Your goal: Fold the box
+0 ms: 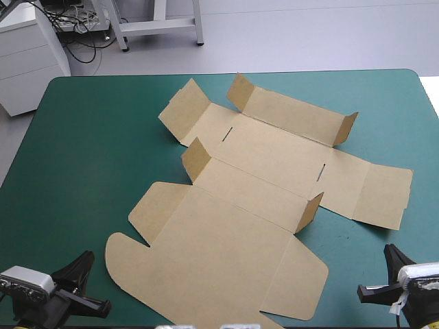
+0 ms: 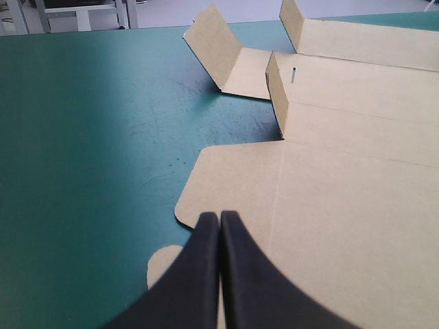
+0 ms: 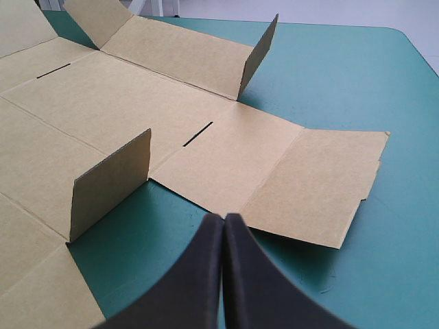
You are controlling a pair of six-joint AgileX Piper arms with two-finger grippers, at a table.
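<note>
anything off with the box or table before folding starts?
Nothing broken or spilled. The box lies unfolded, turned askew to the table's edges, with several small flaps standing up. Left hand and right hand are shut, holding nothing.

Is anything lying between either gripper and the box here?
Nothing visible. The box lies spread flat, a few flaps raised. The left gripper, shut, has a lid flap right ahead; only bare teal-green cover separates the right gripper, also shut, from the side flap.
</note>
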